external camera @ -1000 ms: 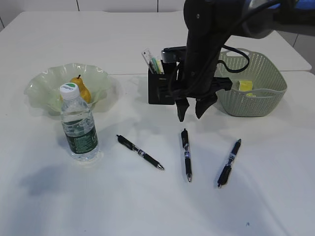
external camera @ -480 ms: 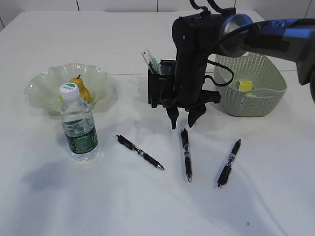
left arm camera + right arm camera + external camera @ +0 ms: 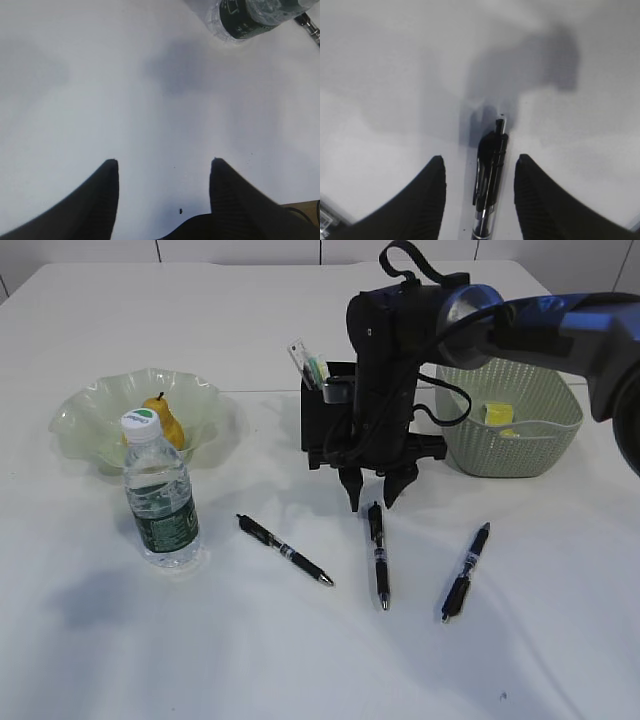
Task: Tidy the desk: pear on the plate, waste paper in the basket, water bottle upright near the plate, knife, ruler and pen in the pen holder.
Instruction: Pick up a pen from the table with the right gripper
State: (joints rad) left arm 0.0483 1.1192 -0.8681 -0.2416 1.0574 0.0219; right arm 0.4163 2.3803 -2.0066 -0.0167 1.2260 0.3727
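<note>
My right gripper (image 3: 370, 492) is open and low over the table, its fingers either side of the top end of the middle pen (image 3: 379, 555). In the right wrist view that pen (image 3: 490, 185) lies between the open jaws of the gripper (image 3: 480, 159), untouched. Two other pens (image 3: 285, 550) (image 3: 466, 572) lie flat. The ruler (image 3: 299, 357) stands in the pen holder (image 3: 322, 425). The pear (image 3: 165, 422) sits on the plate (image 3: 90, 400). The water bottle (image 3: 160, 495) stands upright beside it. The waste paper (image 3: 497, 415) lies in the basket (image 3: 520, 445). My left gripper (image 3: 164, 161) is open over bare table.
A pale green handle (image 3: 318, 371) stands beside the ruler in the holder; I cannot tell if it is the knife. The left wrist view catches the bottle's base (image 3: 250, 15) and a pen tip (image 3: 310, 25) at its top right. The right arm's cable loops over the basket.
The right gripper has come down and shifted slightly left, from above the holder's front to straddling the middle pen's top end. The pens, bottle and pear have not moved.
</note>
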